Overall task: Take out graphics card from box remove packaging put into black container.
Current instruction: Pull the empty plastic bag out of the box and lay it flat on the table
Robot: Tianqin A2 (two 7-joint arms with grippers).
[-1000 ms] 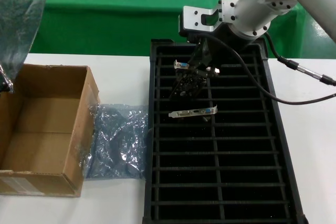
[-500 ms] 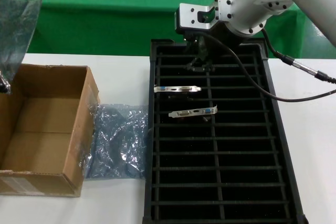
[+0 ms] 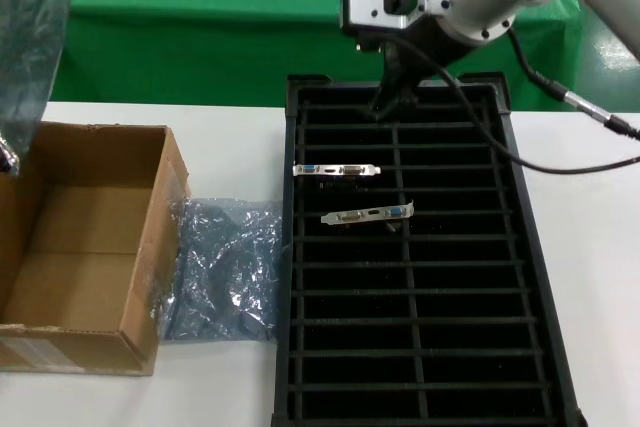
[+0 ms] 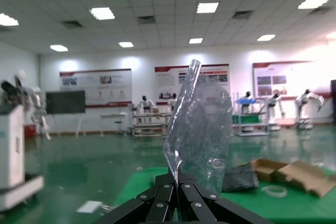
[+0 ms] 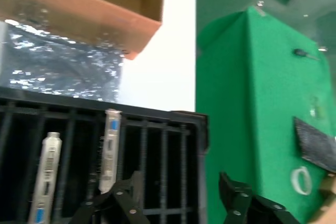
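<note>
The right end effector (image 3: 388,107), jaws spread empty at the black container's (image 3: 540,347) far edge, has the graphics card (image 3: 337,169) slotted crosswise just nearward.

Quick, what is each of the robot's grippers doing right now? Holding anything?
Left gripper: shut on the packaging, held up in the air.
Right gripper: open, holding nothing, above the far end of the black container.
</note>
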